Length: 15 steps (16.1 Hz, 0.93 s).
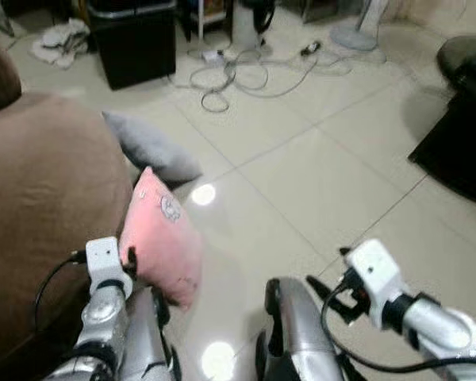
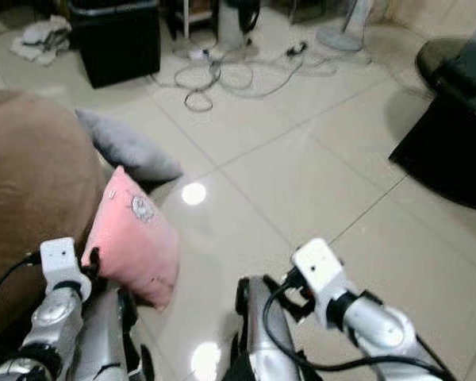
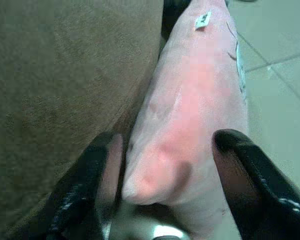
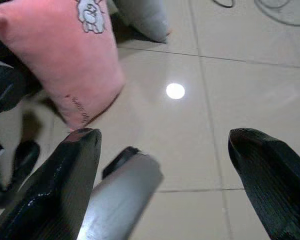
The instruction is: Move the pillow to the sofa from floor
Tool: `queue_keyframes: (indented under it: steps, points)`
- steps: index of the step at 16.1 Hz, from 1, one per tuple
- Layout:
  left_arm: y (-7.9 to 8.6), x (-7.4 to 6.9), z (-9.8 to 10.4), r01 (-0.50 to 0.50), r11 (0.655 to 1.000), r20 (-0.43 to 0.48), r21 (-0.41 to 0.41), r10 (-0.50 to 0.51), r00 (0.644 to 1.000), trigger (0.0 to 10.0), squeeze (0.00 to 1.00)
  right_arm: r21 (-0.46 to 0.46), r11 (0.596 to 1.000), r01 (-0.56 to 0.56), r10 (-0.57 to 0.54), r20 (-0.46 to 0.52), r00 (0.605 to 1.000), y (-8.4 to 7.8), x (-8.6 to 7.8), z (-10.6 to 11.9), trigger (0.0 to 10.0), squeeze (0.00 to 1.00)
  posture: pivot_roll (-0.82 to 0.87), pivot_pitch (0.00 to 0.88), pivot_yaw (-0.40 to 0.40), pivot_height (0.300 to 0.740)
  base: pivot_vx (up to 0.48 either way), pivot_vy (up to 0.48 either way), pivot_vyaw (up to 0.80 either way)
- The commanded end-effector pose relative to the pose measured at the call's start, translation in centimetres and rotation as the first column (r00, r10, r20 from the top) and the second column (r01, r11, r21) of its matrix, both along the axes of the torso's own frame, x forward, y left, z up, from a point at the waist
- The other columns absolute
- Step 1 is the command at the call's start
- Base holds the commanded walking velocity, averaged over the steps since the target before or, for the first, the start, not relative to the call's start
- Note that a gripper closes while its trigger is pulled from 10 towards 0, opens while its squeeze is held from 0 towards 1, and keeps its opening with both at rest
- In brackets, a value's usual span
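Pink pillow (image 3: 190,115) stands on edge against the sofa (image 1: 40,190), its corner between the left gripper's (image 3: 165,165) spread fingers; the right gripper (image 4: 165,165), also spread, is farther off.

A home living room: brown sofa (image 1: 40,198), tiled floor (image 1: 317,182), loose cables (image 1: 238,75) and a standing fan's base (image 1: 357,36)

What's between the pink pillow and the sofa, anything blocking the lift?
Nothing visible. The pink pillow leans directly against the brown sofa, with the left gripper straddling its edge, fingers open. The grey pillow lies on the floor beyond it, off the path. The right gripper hangs open over bare tile.
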State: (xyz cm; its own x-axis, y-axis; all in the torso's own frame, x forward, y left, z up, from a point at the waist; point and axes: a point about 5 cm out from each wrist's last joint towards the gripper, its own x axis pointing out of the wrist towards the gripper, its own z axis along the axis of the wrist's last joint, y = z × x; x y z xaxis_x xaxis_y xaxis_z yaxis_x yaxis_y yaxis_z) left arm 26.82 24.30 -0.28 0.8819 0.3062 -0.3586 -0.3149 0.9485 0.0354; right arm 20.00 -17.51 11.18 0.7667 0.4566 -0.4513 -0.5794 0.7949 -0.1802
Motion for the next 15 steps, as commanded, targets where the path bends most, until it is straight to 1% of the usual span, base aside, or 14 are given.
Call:
queue_keyframes:
  steps: [1,4,6,8,9,10,11,13,14,15]
  points:
    - [-0.2,-0.4,-0.5,-0.045,0.999,-0.017,-0.03,0.044,0.999,10.0,1.0,-0.003,1.0,-0.015,0.015,0.009,1.0,-0.5,-0.2,0.7,10.0,0.0,-0.28,0.067,-0.137,0.547,0.0,0.0,0.0]
    - [-0.4,-1.4,-1.6,-0.121,0.989,-0.058,-0.081,0.117,0.992,10.0,1.0,-0.02,0.999,-0.044,0.044,-0.003,0.999,-1.2,-0.8,1.3,10.0,0.0,-0.32,0.047,-0.182,0.547,0.0,0.0,0.0]
    - [0.6,-2.4,-1.9,-0.203,0.976,-0.061,-0.078,0.199,0.978,10.0,1.0,-0.033,0.998,-0.056,0.056,-0.011,0.998,-1.7,-0.8,1.6,10.0,0.0,-0.32,0.043,-0.202,0.547,0.0,0.0,0.0]
    - [1.1,-2.8,-2.0,-0.223,0.972,-0.056,-0.067,0.22,0.974,10.0,1.0,-0.037,0.997,-0.061,0.061,-0.014,0.998,-1.9,-0.7,1.6,10.0,0.0,-0.31,0.047,-0.209,0.547,0.0,0.0,0.0]
    - [1.9,-3.3,-2.0,-0.23,0.971,-0.049,-0.059,0.228,0.973,10.0,1.0,-0.036,0.997,-0.067,0.066,-0.015,0.998,-1.9,-0.4,1.6,10.0,0.0,-0.3,0.054,-0.208,0.547,0.0,0.0,0.0]
    - [2.2,-3.5,-1.9,-0.232,0.971,-0.045,-0.057,0.23,0.972,10.0,1.0,-0.034,0.997,-0.069,0.069,-0.016,0.998,-1.8,-0.3,1.5,10.0,0.0,-0.3,0.054,-0.208,0.547,0.0,0.0,0.0]
    - [3.2,-4.0,-1.8,-0.248,0.968,-0.035,-0.03,0.247,0.968,10.0,1.0,-0.026,0.997,-0.076,0.075,-0.016,0.997,-1.5,-0.2,1.4,10.0,0.0,-0.28,0.059,-0.205,0.547,0.0,0.0,0.0]
    - [4.2,-4.6,-1.7,-0.285,0.959,-0.035,-0.007,0.284,0.958,10.0,1.0,-0.018,0.997,-0.08,0.08,-0.017,0.997,-1.3,-0.3,1.4,10.0,0.0,-0.28,0.064,-0.196,0.547,0.0,0.0,0.0]
    - [4.6,-4.9,-1.8,-0.314,0.949,-0.044,-0.005,0.314,0.948,10.0,1.0,-0.017,0.996,-0.082,0.081,-0.018,0.997,-1.2,-0.4,1.3,10.0,0.0,-0.28,0.066,-0.195,0.547,0.0,0.0,0.0]
    - [4.6,-4.9,-1.8,-0.32,0.947,-0.048,-0.005,0.319,0.946,10.0,1.0,-0.016,0.997,-0.082,0.082,-0.018,0.996,-1.2,-0.4,1.3,10.0,0.0,-0.28,0.068,-0.196,0.547,0.0,0.0,0.0]
